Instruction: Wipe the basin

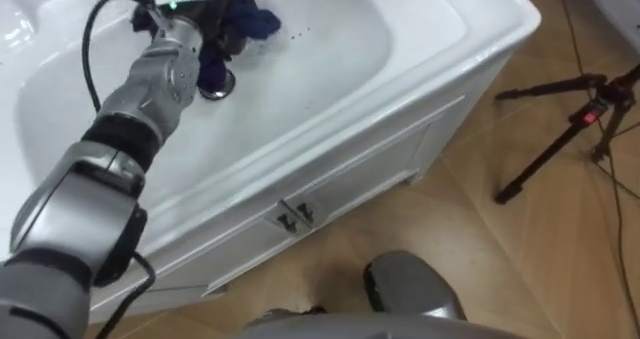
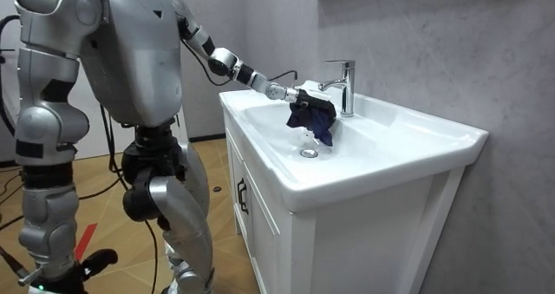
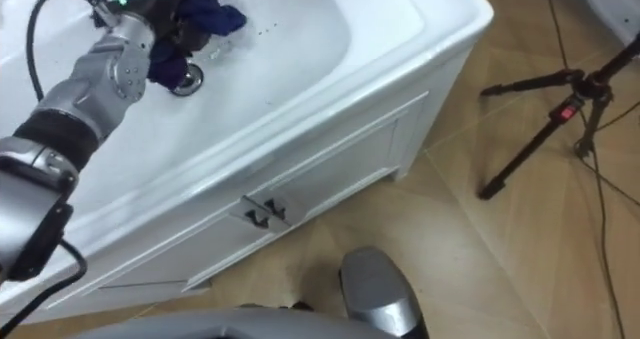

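A dark blue cloth is gripped in the left hand, the fingers curled round it; it is held inside the white basin, above the drain, just before the faucet. The robot is seen standing at the white cabinet beneath.

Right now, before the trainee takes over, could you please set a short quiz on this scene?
1. True or false: the dark blue cloth lies loose on the floor.
2. Which hand reaches into the basin? A) left B) right
3. Fill in: on the floor beside the cabinet stands a black ____.

Key:
1. False. The left hand grips it over the basin.
2. A
3. tripod
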### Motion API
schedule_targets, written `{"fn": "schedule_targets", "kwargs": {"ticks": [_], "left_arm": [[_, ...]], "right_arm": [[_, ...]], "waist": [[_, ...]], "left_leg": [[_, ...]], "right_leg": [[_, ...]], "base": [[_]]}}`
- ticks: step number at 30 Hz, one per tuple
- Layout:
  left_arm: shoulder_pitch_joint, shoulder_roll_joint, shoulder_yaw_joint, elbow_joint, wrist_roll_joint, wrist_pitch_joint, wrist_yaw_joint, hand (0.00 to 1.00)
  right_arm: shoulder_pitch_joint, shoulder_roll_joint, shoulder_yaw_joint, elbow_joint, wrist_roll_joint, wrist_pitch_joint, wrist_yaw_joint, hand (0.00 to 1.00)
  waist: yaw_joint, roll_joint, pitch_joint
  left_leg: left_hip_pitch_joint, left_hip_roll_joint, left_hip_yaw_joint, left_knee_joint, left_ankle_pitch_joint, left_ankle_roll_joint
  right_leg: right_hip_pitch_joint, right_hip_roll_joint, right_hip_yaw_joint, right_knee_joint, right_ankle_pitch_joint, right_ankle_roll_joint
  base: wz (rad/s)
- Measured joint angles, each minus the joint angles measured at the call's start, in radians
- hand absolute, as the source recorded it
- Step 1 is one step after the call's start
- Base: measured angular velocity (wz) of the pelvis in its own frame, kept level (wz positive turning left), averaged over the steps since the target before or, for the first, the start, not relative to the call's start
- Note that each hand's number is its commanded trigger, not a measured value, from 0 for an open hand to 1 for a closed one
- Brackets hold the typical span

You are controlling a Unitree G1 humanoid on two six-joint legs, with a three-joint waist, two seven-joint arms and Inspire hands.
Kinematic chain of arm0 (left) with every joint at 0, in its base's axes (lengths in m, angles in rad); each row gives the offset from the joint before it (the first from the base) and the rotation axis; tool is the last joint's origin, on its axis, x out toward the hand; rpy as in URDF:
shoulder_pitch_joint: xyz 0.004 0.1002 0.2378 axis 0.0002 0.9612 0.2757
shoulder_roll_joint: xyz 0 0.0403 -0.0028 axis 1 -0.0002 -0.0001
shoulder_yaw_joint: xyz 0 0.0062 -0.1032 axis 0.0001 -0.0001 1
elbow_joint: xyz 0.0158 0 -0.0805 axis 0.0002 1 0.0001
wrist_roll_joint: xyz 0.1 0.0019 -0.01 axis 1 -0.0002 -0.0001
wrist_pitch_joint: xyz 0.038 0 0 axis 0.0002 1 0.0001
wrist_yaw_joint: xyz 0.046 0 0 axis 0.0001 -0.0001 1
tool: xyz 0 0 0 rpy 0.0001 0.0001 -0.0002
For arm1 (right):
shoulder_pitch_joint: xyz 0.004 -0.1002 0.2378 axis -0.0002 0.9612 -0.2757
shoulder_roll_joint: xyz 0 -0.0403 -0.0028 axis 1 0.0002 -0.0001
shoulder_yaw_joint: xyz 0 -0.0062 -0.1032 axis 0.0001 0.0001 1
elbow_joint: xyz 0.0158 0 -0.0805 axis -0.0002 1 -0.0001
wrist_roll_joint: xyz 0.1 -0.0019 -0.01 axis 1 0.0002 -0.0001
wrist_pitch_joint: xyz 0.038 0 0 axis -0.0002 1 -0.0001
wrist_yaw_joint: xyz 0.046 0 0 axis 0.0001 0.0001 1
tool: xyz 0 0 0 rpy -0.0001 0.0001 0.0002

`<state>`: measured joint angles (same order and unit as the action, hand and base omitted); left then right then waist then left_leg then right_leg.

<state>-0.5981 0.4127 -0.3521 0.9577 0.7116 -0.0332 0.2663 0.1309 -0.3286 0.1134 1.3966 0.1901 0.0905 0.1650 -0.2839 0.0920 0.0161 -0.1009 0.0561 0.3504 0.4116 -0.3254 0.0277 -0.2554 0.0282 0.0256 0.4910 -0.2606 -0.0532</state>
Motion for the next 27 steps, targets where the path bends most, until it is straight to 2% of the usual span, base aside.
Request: {"fn": "schedule_targets", "kwargs": {"ticks": [2,3,4,7,9,12,14,16,18,21,24,27], "left_arm": [[0.010,0.008,0.012,0.000,0.003,0.021,0.000,1.00],[0.015,0.017,0.037,0.000,0.014,0.031,0.000,1.00],[0.016,0.024,0.048,0.001,0.024,0.036,0.000,1.00],[0.045,0.079,0.105,0.003,0.038,0.067,0.000,1.00],[0.050,0.084,0.123,0.005,0.058,0.091,0.000,1.00],[0.067,0.084,0.161,0.002,0.144,0.116,-0.010,1.00],[0.095,0.084,0.195,-0.002,0.178,0.128,-0.017,1.00],[0.152,0.086,0.226,-0.028,0.188,0.150,-0.022,1.00],[0.179,0.090,0.239,-0.030,0.189,0.162,-0.036,1.00],[0.182,0.093,0.262,-0.042,0.192,0.157,-0.044,1.00],[0.184,0.108,0.273,-0.050,0.195,0.158,-0.065,1.00],[0.214,0.125,0.277,-0.076,0.198,0.161,-0.066,1.00]], "right_arm": [[0.013,0.003,-0.029,-0.001,-0.003,0.006,0.004,0.00],[0.013,0.003,-0.056,-0.001,-0.023,0.015,0.000,0.00],[0.013,0.003,-0.064,-0.002,-0.039,0.015,0.000,0.00],[0.021,0.002,-0.099,-0.009,-0.090,0.015,-0.001,0.00],[0.035,0.003,-0.107,-0.026,-0.113,0.017,0.001,0.00],[0.043,0.007,-0.117,-0.034,-0.124,0.021,0.000,0.00],[0.049,0.014,-0.130,-0.038,-0.132,0.021,0.000,0.00],[0.064,0.016,-0.140,-0.054,-0.131,0.023,-0.001,0.00],[0.083,0.016,-0.145,-0.073,-0.132,0.028,0.000,0.00],[0.093,0.015,-0.182,-0.078,-0.163,0.038,0.000,0.00],[0.091,0.015,-0.228,-0.082,-0.183,0.042,-0.001,0.00],[0.086,0.015,-0.238,-0.087,-0.195,0.043,-0.007,0.00]], "waist": [[0.026,0.001,-0.0035],[0.046,0.004,-0.0090],[0.055,0.003,-0.0089],[0.071,0.001,-0.0129],[0.077,0.002,-0.0139],[0.109,0.006,-0.0165],[0.117,0.008,-0.0174],[0.126,0.016,-0.0231],[0.131,0.015,-0.0234],[0.152,0.013,-0.0238],[0.155,0.013,-0.0236],[0.158,0.019,-0.0259]], "left_leg": [[0.008,0.000,-0.006,-0.011,0.003,-0.004],[0.015,-0.001,-0.011,-0.028,0.005,-0.008],[0.024,-0.001,-0.011,-0.037,0.005,-0.009],[0.075,-0.001,-0.041,-0.059,0.009,-0.014],[0.097,-0.001,-0.055,-0.069,0.009,-0.015],[0.127,0.000,-0.052,-0.085,0.010,-0.016],[0.144,0.000,-0.051,-0.097,0.011,-0.018],[0.152,-0.001,-0.050,-0.106,0.011,-0.018],[0.161,-0.001,-0.050,-0.113,0.011,-0.018],[0.165,0.000,-0.051,-0.120,0.011,-0.018],[0.165,0.000,-0.052,-0.120,0.011,-0.018],[0.165,0.003,-0.052,-0.120,0.012,-0.019]], "right_leg": [[0.014,0.001,-0.003,-0.017,0.003,-0.001],[0.020,0.005,-0.004,-0.031,0.010,-0.001],[0.027,0.006,-0.004,-0.036,0.012,-0.001],[0.089,0.008,-0.020,-0.075,0.013,-0.002],[0.122,0.009,-0.029,-0.100,0.014,-0.002],[0.154,0.012,-0.028,-0.121,0.018,0.000],[0.172,0.013,-0.029,-0.133,0.020,0.001],[0.183,0.014,-0.028,-0.148,0.023,0.004],[0.188,0.015,-0.026,-0.150,0.023,0.004],[0.199,0.014,-0.030,-0.149,0.024,0.004],[0.200,0.016,-0.027,-0.159,0.025,0.004],[0.204,0.024,-0.028,-0.186,0.038,0.001]], "base": [[0.09],[0.00],[0.00],[0.15],[0.22],[-0.01],[0.00],[0.00],[0.00],[0.00],[-0.01],[-0.06]]}}
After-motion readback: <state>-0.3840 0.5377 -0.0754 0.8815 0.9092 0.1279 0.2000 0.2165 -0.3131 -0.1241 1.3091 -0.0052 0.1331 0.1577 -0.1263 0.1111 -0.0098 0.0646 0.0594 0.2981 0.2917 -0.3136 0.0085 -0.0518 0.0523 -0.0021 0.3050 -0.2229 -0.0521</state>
